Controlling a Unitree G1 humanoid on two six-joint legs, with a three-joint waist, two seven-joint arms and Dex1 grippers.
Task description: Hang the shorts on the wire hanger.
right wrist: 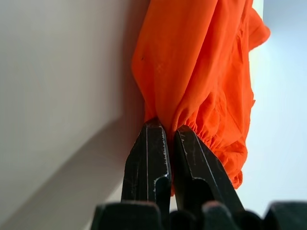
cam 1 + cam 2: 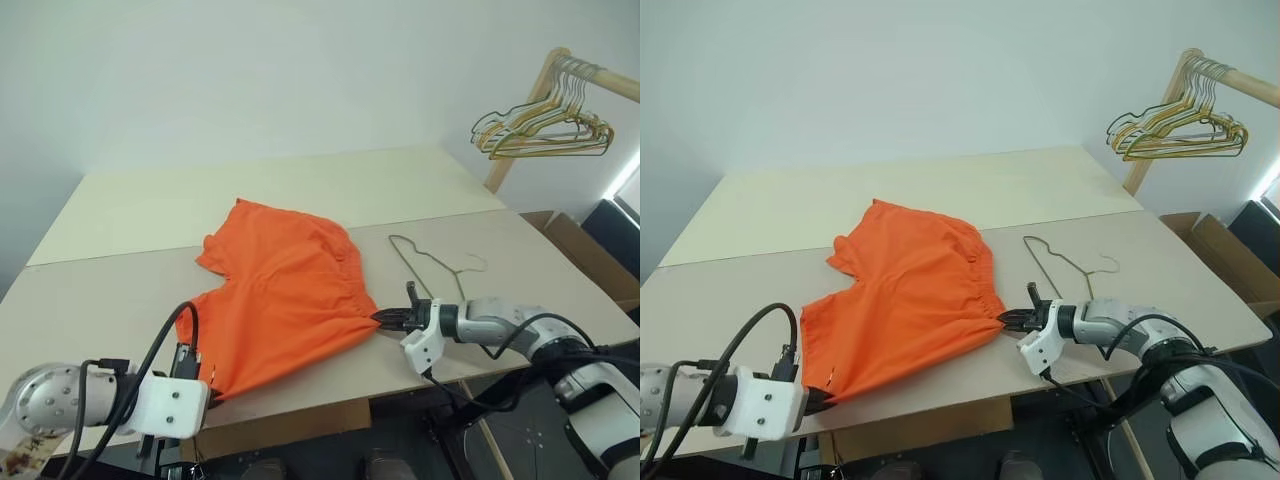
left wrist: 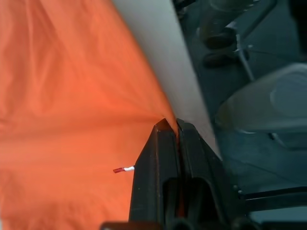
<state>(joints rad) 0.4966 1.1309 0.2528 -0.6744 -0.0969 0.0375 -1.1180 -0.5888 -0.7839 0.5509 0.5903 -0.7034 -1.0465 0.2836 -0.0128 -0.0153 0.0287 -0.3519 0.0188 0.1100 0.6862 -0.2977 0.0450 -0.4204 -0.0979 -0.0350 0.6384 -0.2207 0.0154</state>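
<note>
Since both grippers are already clamped on the shorts (image 2: 285, 300), left gripper (image 3: 171, 127) pinching a corner at the table's (image 2: 130, 215) near edge and right gripper (image 1: 170, 127) on the gathered waistband, I'd keep the fabric taut between them. The wire hanger (image 2: 432, 262) lies flat just beside the waistband, apart from it. I'd drag slowly so nothing slips off the edge.

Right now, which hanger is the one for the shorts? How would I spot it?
Look at the big pale table. Just right of the orange shorts lies one thin grey wire hanger, flat on the tabletop. The other hangers, gold and green, hang bunched on the wooden rail at the far right; this one lies alone.
</note>
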